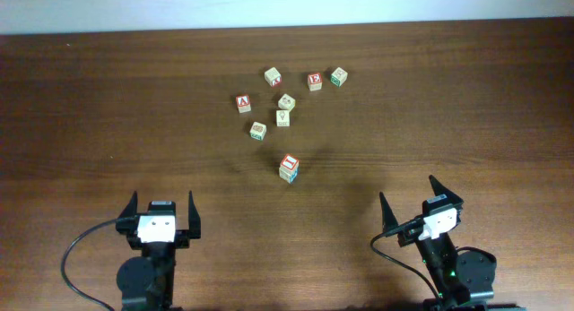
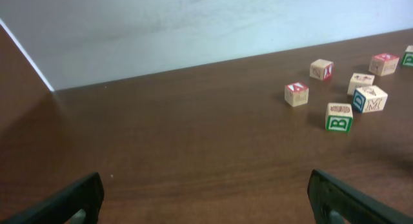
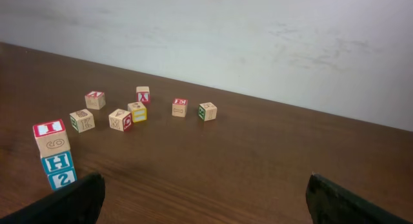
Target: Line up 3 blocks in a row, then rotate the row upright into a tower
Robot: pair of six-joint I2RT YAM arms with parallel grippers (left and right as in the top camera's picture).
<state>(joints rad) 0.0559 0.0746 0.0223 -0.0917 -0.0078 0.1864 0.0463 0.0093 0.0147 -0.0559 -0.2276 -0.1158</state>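
**Both end effectors spread wide; seven loose blocks and one stack ahead**

My left end effector (image 1: 162, 201) and right end effector (image 1: 408, 191) sit well above the worktop (image 1: 90, 123), jaws fully spread, holding nothing. Nearest, ahead and left of my right one and ahead and right of my left, a stack (image 1: 288, 168) stands with its long axis vertical. Its top block (image 3: 51, 140) shows a red-framed face upward and a "6"-like mark toward me. Below are blue "H" and "2" faces, one block or two I cannot tell. Farther ahead lie seven loose blocks (image 1: 258, 130), each flat on one face and skewed its own way; being cubes, they have no long axis.
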